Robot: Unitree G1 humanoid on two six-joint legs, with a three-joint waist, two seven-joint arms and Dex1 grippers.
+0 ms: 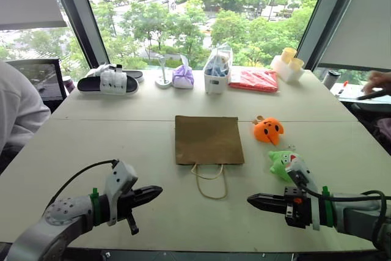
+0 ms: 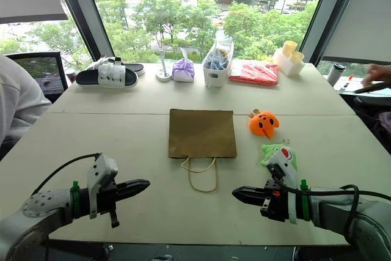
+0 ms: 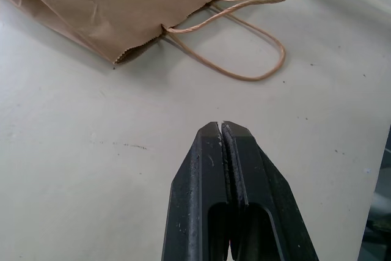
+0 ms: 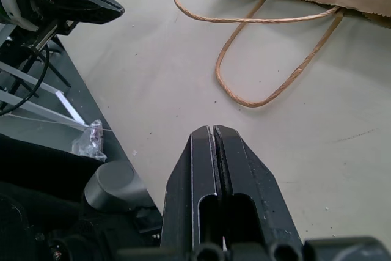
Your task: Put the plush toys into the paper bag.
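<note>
- Plain brown kraft paper bag lies flat at the middle of the pale table, long axis running from the window side toward the robot, mouth at the near edge.
- Thin beige twine loop handles spill from that mouth onto the tabletop, pointing at the robot.
- Round bright orange plush toy with a dark face sits on the table just right of the bag, apart from it; face seems to tilt toward the near side, hard to be sure.
- Light green plush toy with an open red mouth lies nearer the robot than the orange one, right of the handles, partly behind the right arm.
- Left gripper hovers low over the near left of the table, black fingers pressed together on nothing, arm roughly level and pointing right toward the handles.
- Right gripper mirrors it on the near right, fingers together and empty, pointing left toward the other gripper; the two tips stay well apart, handles between them.
- Far edge by the window: black-and-white slide sandal, purple cloth bundle, clear plastic bag of items, flat red packet, white holder with yellow cups.
- A person's white sleeve shows at the left; a person's hand at the far right.
</note>
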